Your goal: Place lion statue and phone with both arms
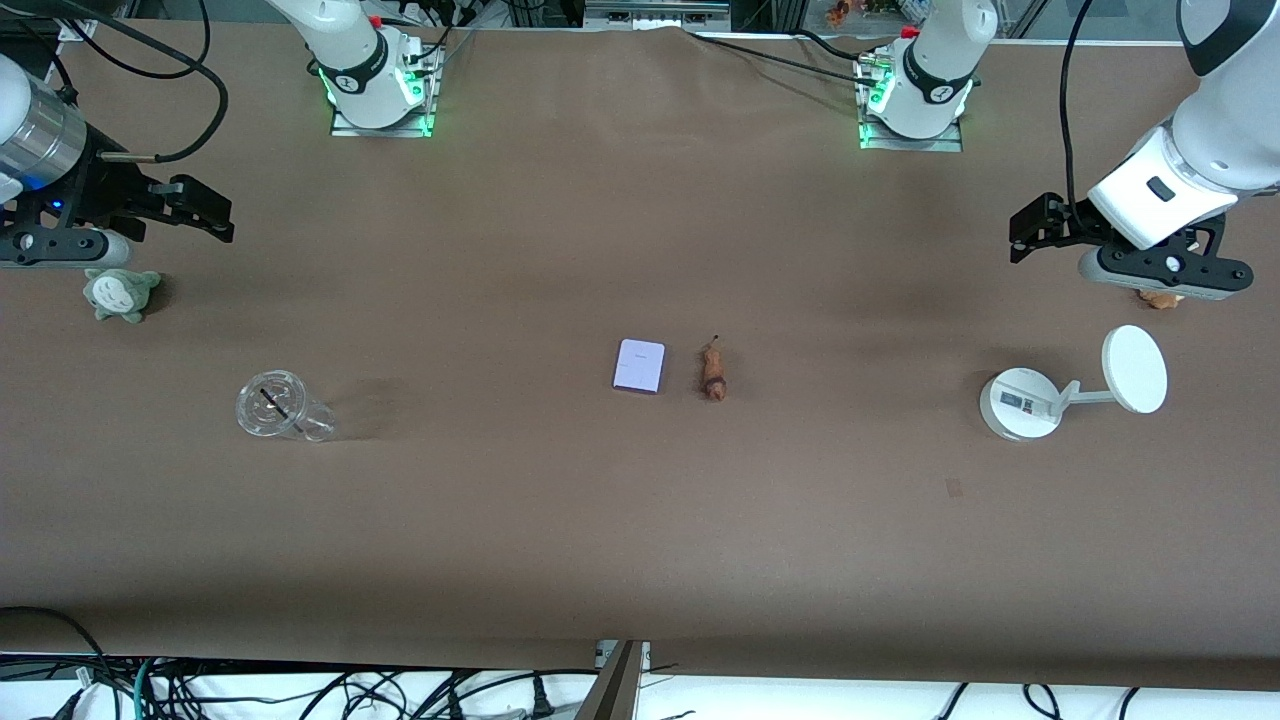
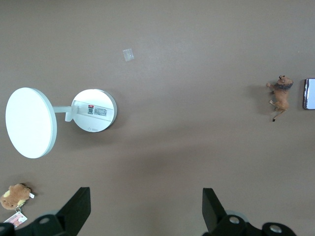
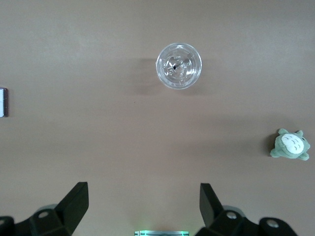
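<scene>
The pale-lavender phone [image 1: 639,366] lies flat at the middle of the table. The small orange-brown lion statue [image 1: 713,371] lies right beside it, toward the left arm's end. Both show at the edge of the left wrist view: the lion [image 2: 281,93] and a sliver of the phone [image 2: 309,93]. The phone's edge also shows in the right wrist view [image 3: 3,102]. My left gripper [image 1: 1032,228] is open and empty, up in the air at the left arm's end. My right gripper [image 1: 200,208] is open and empty, up in the air at the right arm's end.
A white round-based stand with a disc [image 1: 1075,390] and a brown plush with a tag [image 1: 1160,297] are at the left arm's end. A clear plastic cup [image 1: 280,407] and a grey-green plush toy [image 1: 120,292] are at the right arm's end.
</scene>
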Robot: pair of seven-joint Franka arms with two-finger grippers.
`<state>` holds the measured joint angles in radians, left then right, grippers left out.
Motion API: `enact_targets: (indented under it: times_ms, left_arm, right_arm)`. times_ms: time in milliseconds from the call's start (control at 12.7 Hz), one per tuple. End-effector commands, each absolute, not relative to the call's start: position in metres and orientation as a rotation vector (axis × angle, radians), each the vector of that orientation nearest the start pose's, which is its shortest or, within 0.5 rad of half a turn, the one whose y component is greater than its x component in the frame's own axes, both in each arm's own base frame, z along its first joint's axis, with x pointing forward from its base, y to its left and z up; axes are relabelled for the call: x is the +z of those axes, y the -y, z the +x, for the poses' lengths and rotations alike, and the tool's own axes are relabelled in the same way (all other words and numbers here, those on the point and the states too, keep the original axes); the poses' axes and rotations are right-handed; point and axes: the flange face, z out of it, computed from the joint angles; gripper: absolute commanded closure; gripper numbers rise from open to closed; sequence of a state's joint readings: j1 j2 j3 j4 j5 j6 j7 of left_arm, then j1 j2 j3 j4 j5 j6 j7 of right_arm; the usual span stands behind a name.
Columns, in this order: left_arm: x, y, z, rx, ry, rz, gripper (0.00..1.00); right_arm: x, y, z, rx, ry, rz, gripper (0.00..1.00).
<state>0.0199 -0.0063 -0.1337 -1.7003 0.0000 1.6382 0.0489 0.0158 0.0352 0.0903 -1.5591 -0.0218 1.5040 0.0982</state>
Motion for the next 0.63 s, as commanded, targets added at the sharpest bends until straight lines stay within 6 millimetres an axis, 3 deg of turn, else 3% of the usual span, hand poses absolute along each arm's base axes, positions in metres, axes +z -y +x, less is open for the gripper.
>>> enact_targets:
  times_ms: [0,395,553]
  left_arm:
    - [0.578,0.067,0.552,0.101,-0.272,-3.125,0.0]
    - [0.572,0.066,0.556,0.11,-0.27,-3.127,0.0]
    - [0.55,0.075,0.564,0.171,-0.296,-3.135,0.0]
  right_arm:
    - [0.61,-0.056,0.556,0.143,0.0,-3.151,0.0]
    - [0.608,-0.054,0.558,0.146,0.007,-3.154,0.0]
    - [0.604,-0.061,0.558,0.161,-0.001,-3.164,0.0]
